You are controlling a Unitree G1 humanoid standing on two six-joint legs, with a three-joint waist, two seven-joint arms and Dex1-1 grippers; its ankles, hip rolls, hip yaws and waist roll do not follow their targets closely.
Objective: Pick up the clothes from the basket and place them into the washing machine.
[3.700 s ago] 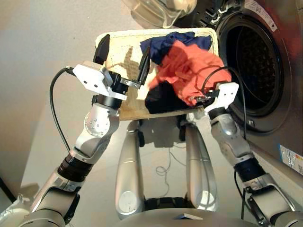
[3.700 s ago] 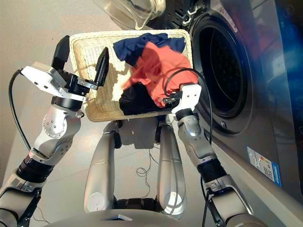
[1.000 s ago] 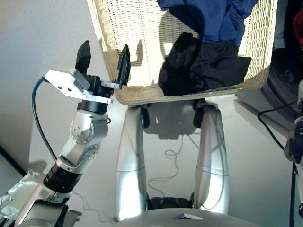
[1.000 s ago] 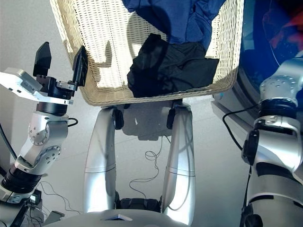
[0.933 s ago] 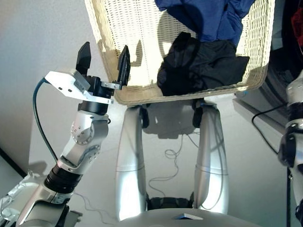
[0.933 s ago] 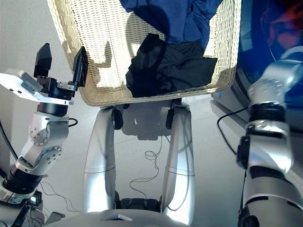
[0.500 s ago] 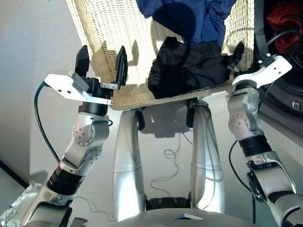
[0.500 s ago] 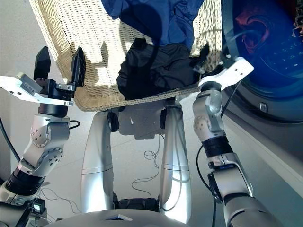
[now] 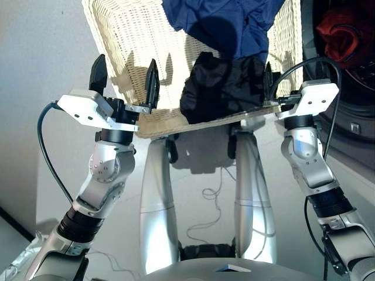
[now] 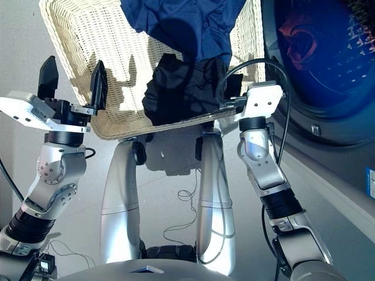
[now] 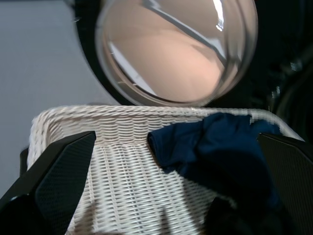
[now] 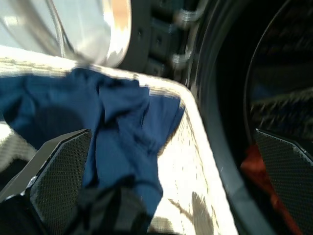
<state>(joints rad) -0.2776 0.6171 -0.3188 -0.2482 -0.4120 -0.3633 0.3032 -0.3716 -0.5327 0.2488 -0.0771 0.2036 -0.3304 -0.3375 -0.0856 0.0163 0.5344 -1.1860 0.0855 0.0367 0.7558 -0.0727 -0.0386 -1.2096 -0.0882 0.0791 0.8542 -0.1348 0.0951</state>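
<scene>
The cream wicker basket (image 9: 132, 35) lies in front of me. In it, a navy blue garment (image 9: 234, 23) sits at the far side and a black one (image 9: 225, 88) by the near rim. A coral-red garment (image 9: 338, 29) lies inside the dark drum of the washing machine (image 9: 351, 99) on the right. My left gripper (image 9: 125, 64) is open and empty over the basket's near left corner. Over the near right rim, beside the black garment, my right gripper (image 9: 278, 85) is open, and the right wrist view shows nothing between its fingers.
The machine's round glass door (image 11: 176, 49) stands open just beyond the basket's far rim. A black cable (image 9: 293, 61) loops over my right wrist. Thin cords (image 9: 214, 193) trail on the pale floor below the basket.
The coral-red garment that my right gripper held over the basket is now in the drum. The right arm has swung back to the basket's near right rim. The left arm has held still.
</scene>
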